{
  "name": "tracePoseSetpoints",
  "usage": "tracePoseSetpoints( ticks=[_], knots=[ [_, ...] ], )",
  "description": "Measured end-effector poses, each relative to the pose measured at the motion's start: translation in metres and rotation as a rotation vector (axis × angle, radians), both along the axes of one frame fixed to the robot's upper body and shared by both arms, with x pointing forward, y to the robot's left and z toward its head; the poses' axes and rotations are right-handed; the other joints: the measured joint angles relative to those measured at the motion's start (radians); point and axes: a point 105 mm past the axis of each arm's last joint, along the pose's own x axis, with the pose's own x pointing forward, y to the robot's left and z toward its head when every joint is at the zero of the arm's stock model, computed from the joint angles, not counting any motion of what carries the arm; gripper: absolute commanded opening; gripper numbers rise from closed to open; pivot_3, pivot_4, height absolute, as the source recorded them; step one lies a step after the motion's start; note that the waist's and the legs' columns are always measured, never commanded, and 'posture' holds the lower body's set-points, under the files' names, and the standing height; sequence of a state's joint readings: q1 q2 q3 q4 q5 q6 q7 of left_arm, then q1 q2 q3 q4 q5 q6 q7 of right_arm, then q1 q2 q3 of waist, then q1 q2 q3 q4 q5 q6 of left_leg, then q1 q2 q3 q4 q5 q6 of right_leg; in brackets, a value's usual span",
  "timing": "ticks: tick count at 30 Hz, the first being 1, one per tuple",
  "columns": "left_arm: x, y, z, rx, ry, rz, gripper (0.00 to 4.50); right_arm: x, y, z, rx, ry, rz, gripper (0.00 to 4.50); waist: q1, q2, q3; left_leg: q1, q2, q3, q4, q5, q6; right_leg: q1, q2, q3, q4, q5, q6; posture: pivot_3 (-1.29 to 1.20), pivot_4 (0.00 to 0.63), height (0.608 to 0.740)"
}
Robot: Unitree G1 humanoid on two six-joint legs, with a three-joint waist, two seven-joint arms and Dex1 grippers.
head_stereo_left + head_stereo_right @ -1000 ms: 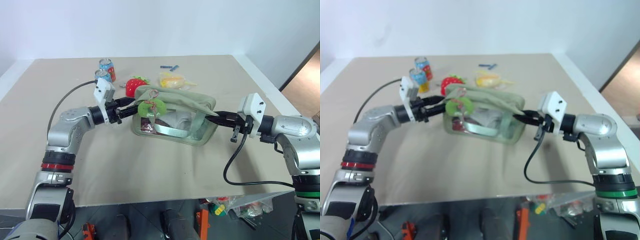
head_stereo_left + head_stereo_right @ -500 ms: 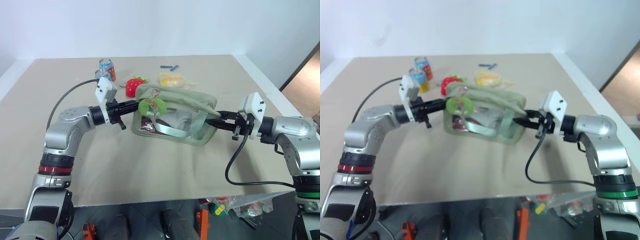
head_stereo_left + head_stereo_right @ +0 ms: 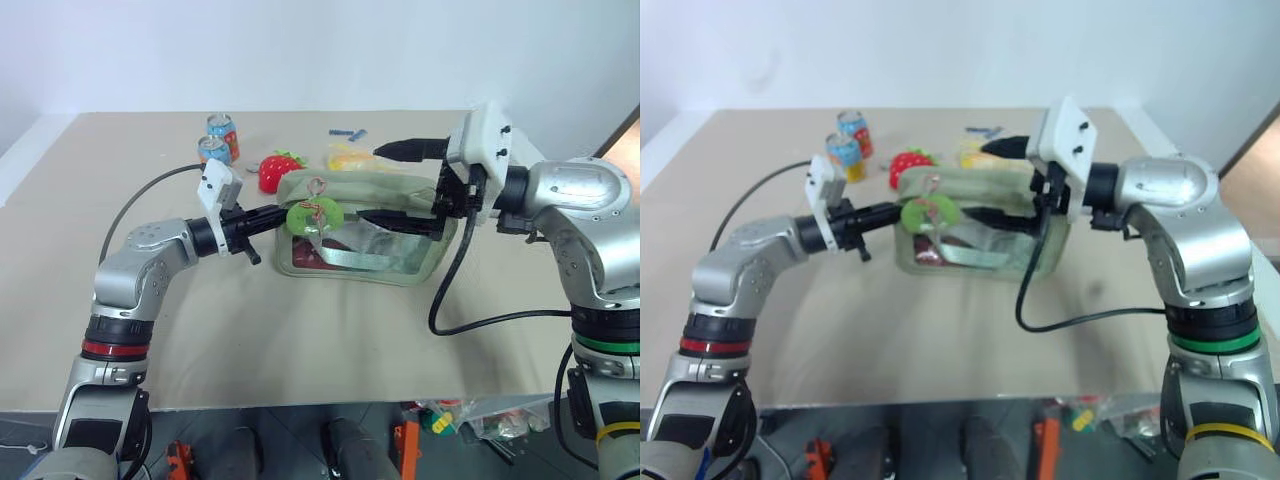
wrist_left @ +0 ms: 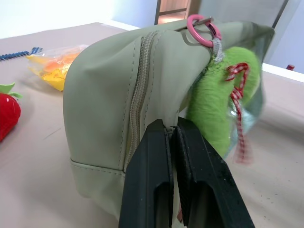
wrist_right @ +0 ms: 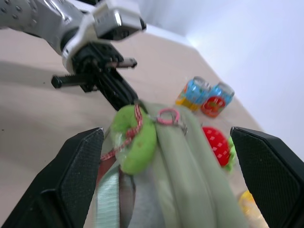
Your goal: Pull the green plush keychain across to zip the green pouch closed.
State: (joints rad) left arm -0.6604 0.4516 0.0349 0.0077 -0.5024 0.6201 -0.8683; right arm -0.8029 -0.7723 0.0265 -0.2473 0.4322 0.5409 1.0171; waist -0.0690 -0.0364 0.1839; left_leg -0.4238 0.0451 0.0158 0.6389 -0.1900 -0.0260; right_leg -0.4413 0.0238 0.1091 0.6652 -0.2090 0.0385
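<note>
The fuzzy lime-green plush keychain (image 3: pixel 313 216), trailing a red-and-white string, hangs from a pink ring (image 4: pixel 203 31) at the left end of the boxy sage-green fabric pouch (image 3: pixel 392 195) on the tan table (image 3: pixel 300 330). The left gripper (image 4: pixel 172 130) has its fingers pressed together on the pouch's end fabric just beside the charm, anchoring it. The right gripper (image 3: pixel 385 182), jaws spread wide, hovers over the pouch top. Done well, the right jaws should close on the charm itself, then draw straight along the zipper line against the left hold.

A beige table (image 3: pixel 300 330) stands against a seemingly plain pale-blue wall (image 3: pixel 300 50).
</note>
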Motion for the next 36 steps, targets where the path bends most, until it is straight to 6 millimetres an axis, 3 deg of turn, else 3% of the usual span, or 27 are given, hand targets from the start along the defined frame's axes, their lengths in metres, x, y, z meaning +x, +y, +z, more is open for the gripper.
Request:
tracePoseSetpoints(
  ticks=[5,12,21,29,36],
  knots=[
    [-0.004,-0.003,0.001,-0.003,-0.002,0.009,0.0,-0.018,0.035,-0.027,0.077,0.156,0.083,4.47,-0.001,0.0,0.0,0.0,0.001,-0.003,-0.001,0.0,0.0,0.0,0.002,-0.002,0.001,-0.001,-0.001,0.0,0.15,0.74],
    [-0.006,-0.004,0.0,-0.007,0.008,0.006,0.0,-0.019,0.042,-0.051,0.167,0.327,0.016,4.47,-0.002,0.0,0.0,0.0,0.001,-0.003,0.002,0.0,0.0,0.001,0.001,-0.002,0.001,0.001,0.0,0.0,0.15,0.74],
    [-0.006,-0.004,0.001,-0.01,0.004,0.012,0.0,-0.009,0.042,-0.056,0.219,0.36,-0.06,4.47,-0.003,0.0,0.0,0.0,0.001,-0.003,0.001,0.0,0.0,0.001,0.002,-0.002,0.001,0.001,0.0,0.0,0.15,0.74],
    [-0.006,-0.003,0.0,-0.01,0.008,0.013,0.0,-0.01,0.018,-0.049,0.201,0.374,-0.108,4.47,-0.003,0.0,0.0,0.0,0.001,-0.003,0.001,0.0,0.0,0.001,0.002,-0.002,0.001,0.001,0.0,0.0,0.15,0.74],
    [-0.006,-0.003,0.0,-0.01,0.007,0.01,0.0,-0.013,0.018,-0.054,0.176,0.409,-0.087,4.47,-0.003,0.0,0.0,0.0,0.001,-0.003,0.001,0.0,0.0,0.001,0.002,-0.002,0.001,0.001,0.0,0.0,0.15,0.74]
  ],
)
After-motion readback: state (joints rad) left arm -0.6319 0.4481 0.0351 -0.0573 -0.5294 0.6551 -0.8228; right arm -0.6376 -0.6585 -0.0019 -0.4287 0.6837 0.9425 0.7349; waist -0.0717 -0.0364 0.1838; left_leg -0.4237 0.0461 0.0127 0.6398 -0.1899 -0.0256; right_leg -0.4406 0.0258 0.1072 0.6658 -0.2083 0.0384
